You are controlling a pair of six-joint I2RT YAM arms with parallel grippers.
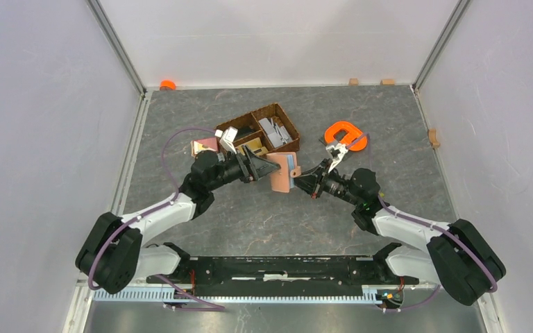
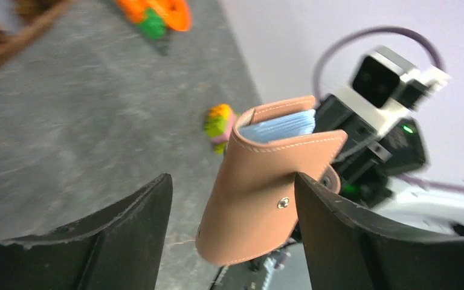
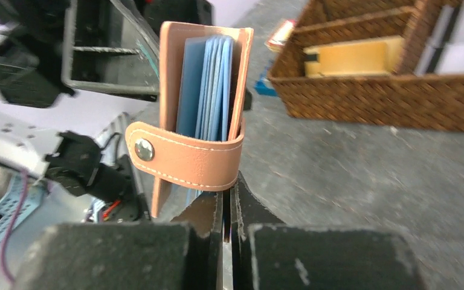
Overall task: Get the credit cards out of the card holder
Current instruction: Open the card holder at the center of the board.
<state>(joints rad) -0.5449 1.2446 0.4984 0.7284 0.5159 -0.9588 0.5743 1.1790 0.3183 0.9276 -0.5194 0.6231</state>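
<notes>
The tan card holder (image 1: 280,176) hangs in the air between my two grippers, its snap strap unfastened. Blue credit cards (image 3: 208,84) stand fanned inside it, and their edges (image 2: 278,125) show at its top in the left wrist view. My right gripper (image 3: 228,194) is shut on the lower edge of the card holder (image 3: 187,158). My left gripper (image 2: 232,181) is open around the card holder (image 2: 260,193). Its right finger (image 2: 338,229) sits against the holder's side and its left finger (image 2: 133,223) stands apart from it.
A dark brown wicker basket (image 1: 288,132) with flat items in its compartments stands behind the grippers (image 3: 368,96). An orange clamp-like piece (image 1: 345,135) lies at the back right. A small colourful toy brick (image 2: 220,124) lies on the grey mat (image 1: 250,215).
</notes>
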